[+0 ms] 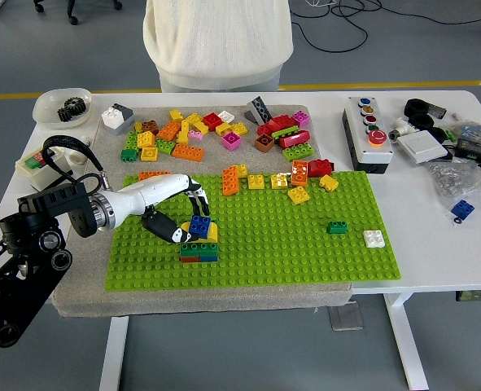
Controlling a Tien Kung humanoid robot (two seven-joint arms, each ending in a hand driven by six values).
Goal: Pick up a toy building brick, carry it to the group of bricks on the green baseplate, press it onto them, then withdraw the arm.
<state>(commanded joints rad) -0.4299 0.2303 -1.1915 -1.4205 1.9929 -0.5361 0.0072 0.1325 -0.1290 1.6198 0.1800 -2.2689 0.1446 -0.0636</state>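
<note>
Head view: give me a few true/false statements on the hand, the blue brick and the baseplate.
1. The left robot hand is at the blue brick on the small stack. True.
2. The stack sits on the green baseplate. True.
3. The right robot hand is over the baseplate. False: it is out of view.
4. The white brick is on the stack. False: it sits alone near the baseplate's right edge.
5. A person's hand holds the blue brick. False: only the robot hand is there.

The left arm (37, 244) is black and blocky, with round joint housings and a silver ring at the wrist. Its hand (171, 213) has a white shell and dark fingers (163, 228). The person (218, 41) wears a cream knitted sweater.
</note>
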